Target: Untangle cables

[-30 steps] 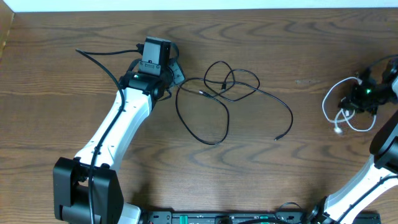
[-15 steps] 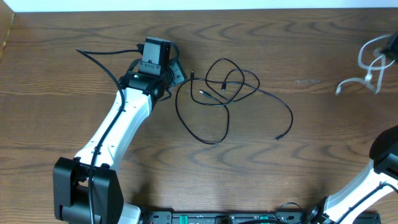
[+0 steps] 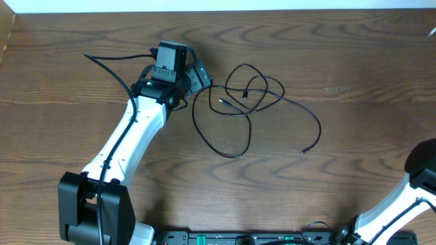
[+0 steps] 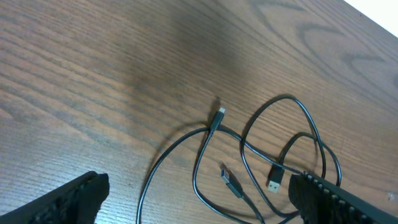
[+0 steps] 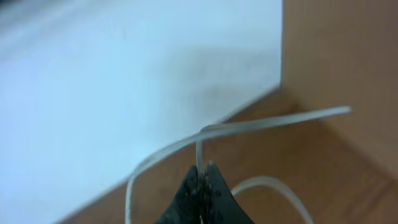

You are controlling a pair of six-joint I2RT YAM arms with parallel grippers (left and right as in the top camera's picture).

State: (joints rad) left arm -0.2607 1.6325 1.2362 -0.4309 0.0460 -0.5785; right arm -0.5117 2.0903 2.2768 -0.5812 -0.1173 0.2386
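1. Black thin cord with small plug ends is lying in loose loops on the brown wooden table, just toward twelve o'clock from centre. It is lying alone, so it is probably already separated.
2. Left gripper is hovering at the loops' nine o'clock, jaws spread wide and grasping nothing.
3. Right gripper is pinching the thin white cord, likely holding it clear, beyond the overhead view.
4. No readable writing is showing.

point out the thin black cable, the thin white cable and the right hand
thin black cable (image 4: 214, 122): left wrist view, on its plug end
thin white cable (image 5: 273, 122): right wrist view, on the long strand
right hand (image 5: 202, 174): right wrist view, between its closed fingertips
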